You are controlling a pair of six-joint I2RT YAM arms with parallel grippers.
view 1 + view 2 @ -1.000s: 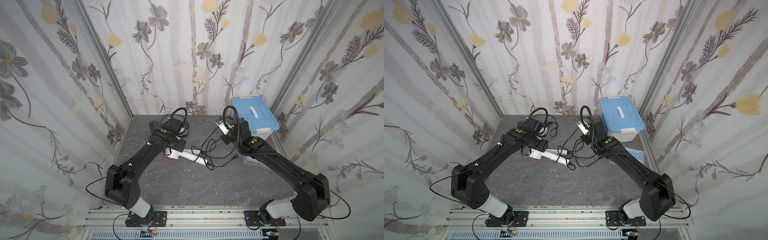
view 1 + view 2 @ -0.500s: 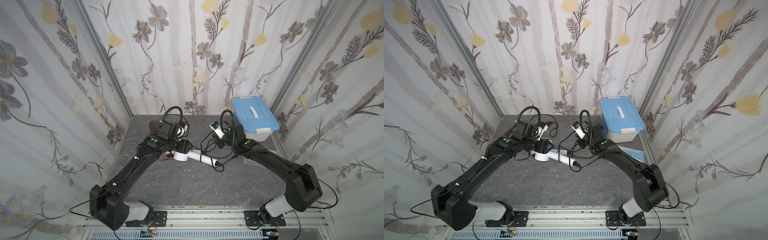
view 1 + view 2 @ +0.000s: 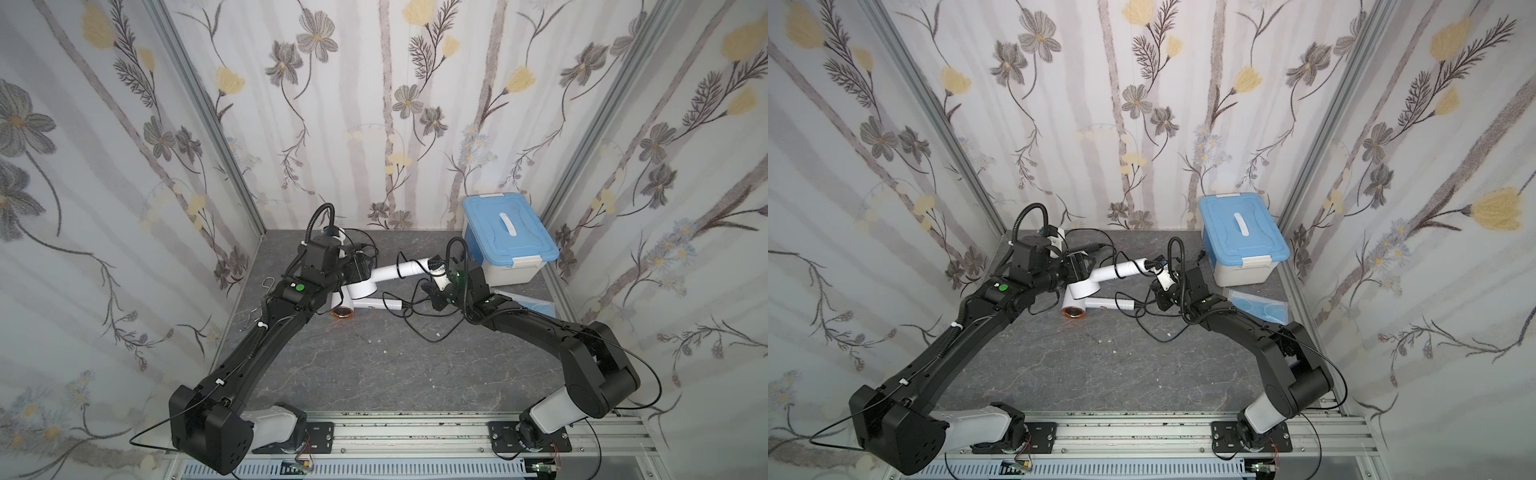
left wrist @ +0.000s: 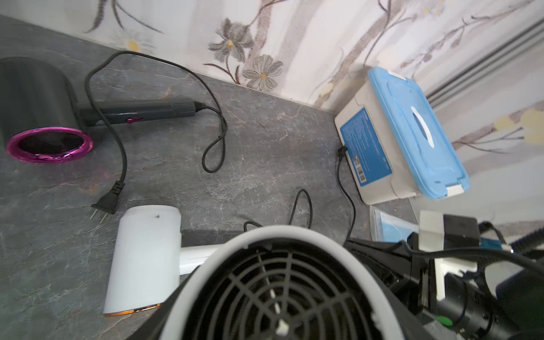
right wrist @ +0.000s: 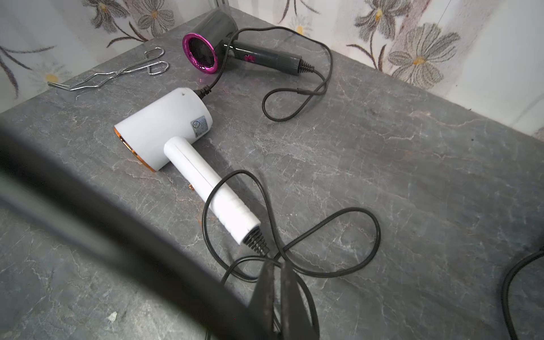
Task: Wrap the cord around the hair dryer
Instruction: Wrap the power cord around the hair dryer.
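My left gripper (image 3: 360,269) is shut on the head of a white hair dryer (image 3: 362,286), holding it off the table. Its handle (image 3: 1121,269) points toward the right arm, with one turn of black cord over it. The dryer's rear grille (image 4: 294,232) fills the lower middle of the left wrist view and hides the jaws. My right gripper (image 5: 275,266) is shut on a black cord (image 5: 378,232) well above the table, near that handle's end. A second white hair dryer (image 5: 167,129) with an orange rim lies below, its cord in loose loops. I cannot tell whose cord is pinched.
A dark hair dryer (image 5: 206,44) with a magenta ring lies at the back with its own cord. Metal tongs (image 5: 117,72) sit at the left wall. A blue-lidded box (image 3: 507,241) stands back right, with a blue packet (image 3: 1258,309) in front of it.
The held dryer's handle has swung up from low over the table to point at the right gripper. The right gripper has come down nearer the table with the cord.
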